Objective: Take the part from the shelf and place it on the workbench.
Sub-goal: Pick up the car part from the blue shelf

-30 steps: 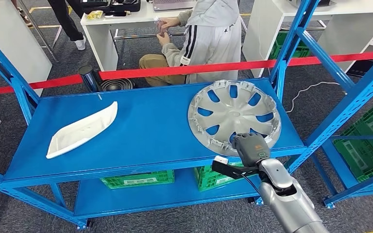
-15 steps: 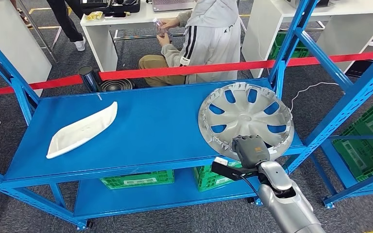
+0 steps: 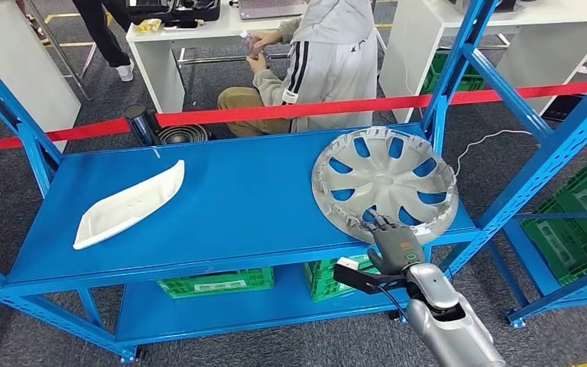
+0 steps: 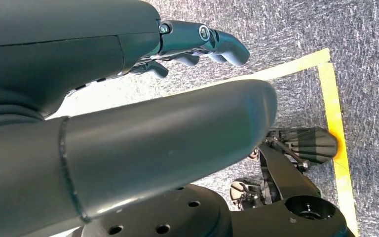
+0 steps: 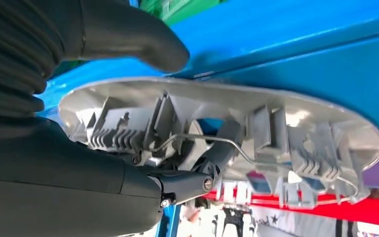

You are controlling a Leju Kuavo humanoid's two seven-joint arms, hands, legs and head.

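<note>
Head view: my right hand is open at the hubcap's near rim; I'd close it on the rim so the hubcap doesn't tip off the shelf edge.

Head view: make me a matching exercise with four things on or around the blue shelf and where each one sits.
Things:
1. hubcap
2. white tray
3. green crates
4. red tape

Places:
A. lower level, under the top board
B. stretched behind the shelf
C. right end of the top board, at the right hand
D. left part of the top board

Pairs: 1-C, 2-D, 3-A, 4-B
</note>
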